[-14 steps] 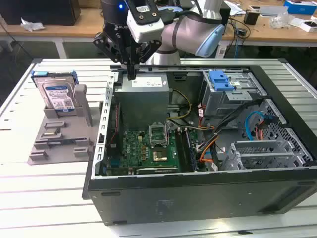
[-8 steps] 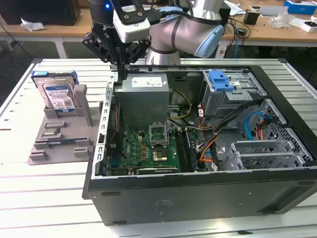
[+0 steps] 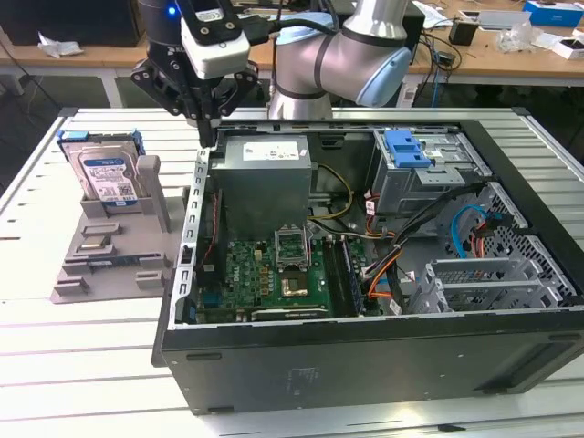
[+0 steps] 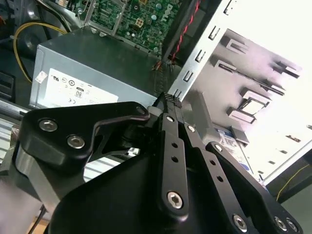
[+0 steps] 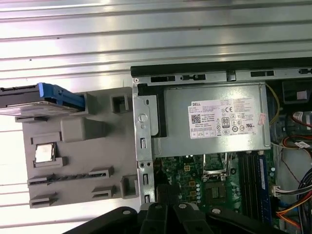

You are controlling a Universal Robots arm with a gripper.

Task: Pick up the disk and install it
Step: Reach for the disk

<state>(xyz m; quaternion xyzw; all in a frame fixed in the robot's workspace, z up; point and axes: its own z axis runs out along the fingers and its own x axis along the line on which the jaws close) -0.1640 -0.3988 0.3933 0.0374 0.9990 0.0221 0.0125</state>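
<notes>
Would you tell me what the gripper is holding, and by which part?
Nothing: the gripper is empty over the case edge; the disk stands apart in its grey stand.

A slatted metal table (image 3: 82,365) carries the grey stand (image 3: 100,251) and the open computer case (image 3: 365,365).

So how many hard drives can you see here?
1. The disk stands upright in the grey stand, at the exterior view's left of the computer case. More could be hidden inside the case.
</notes>
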